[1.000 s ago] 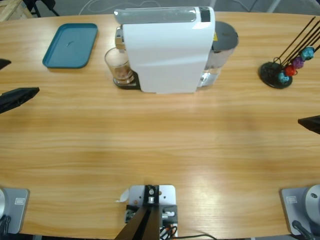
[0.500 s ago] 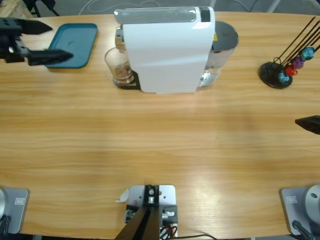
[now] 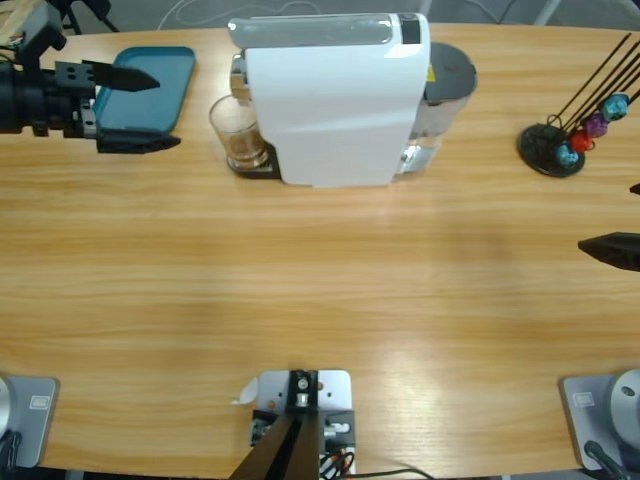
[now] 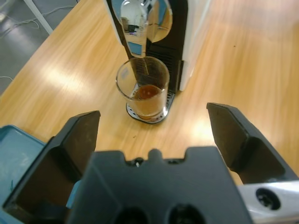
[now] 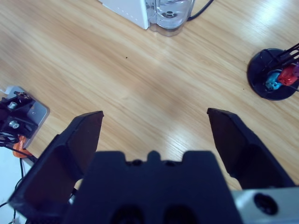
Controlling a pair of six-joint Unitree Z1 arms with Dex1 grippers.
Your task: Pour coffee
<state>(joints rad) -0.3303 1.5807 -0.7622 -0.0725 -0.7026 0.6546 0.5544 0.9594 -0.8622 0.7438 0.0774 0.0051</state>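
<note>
One white coffee machine (image 3: 335, 100) stands at the far middle of the wooden table (image 3: 320, 290); one clear glass (image 3: 236, 132) sits on its drip tray under the spout, just beside the machine's front; inside the glass lies the coffee (image 4: 147, 92), a shallow brown layer at the bottom. One teal tray (image 3: 165, 90) lies to the left of the glass. The left gripper (image 3: 142, 112) hangs over the tray's near edge, its two jaws spread wide with nothing between them, pointed toward the glass. The right gripper (image 5: 155, 126) hovers over bare wood at the right edge, jaws likewise wide apart and empty. One black capsule stand (image 3: 551, 148) at far right holds four coloured capsules: two blue, one red, one purple.
</note>
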